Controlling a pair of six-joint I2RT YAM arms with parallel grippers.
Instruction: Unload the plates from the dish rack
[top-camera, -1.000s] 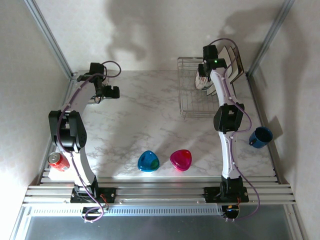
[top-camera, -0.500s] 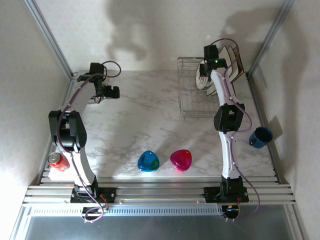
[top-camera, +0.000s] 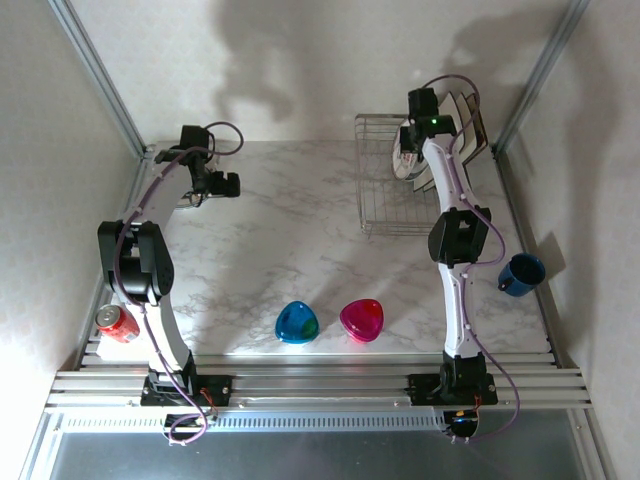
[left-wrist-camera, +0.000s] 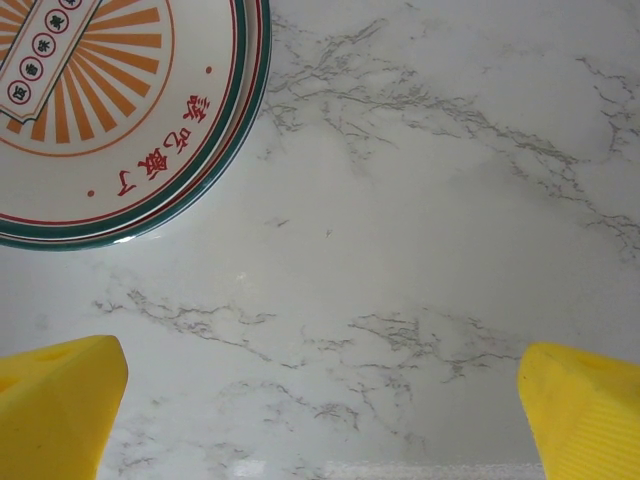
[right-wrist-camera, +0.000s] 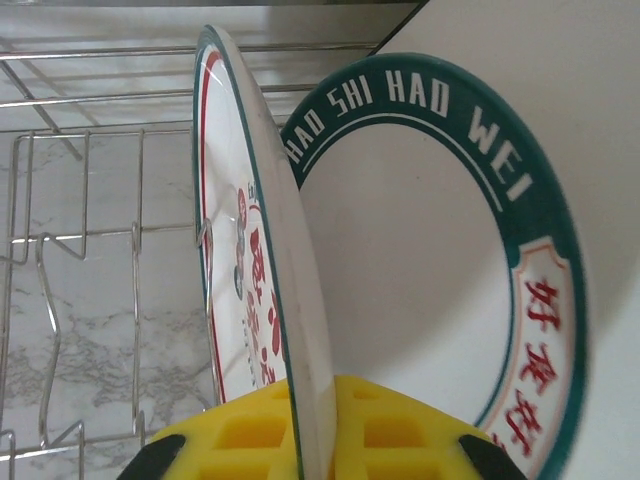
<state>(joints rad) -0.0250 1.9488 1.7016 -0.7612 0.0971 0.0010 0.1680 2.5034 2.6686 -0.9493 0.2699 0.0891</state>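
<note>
Standing edge-on, one plate (right-wrist-camera: 245, 200) pinched in the right end effector (right-wrist-camera: 312, 425)

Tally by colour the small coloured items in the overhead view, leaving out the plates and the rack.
Blue: 2, the blue dish and the mug
Pink: 1, the pink dish
Red: 1, the can
Total: 4

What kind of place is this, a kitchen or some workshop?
Probably a robot test booth, not a kitchen: arms bolted to metal rails, a walled-in marble-look table, a dish rack of plates.
</note>
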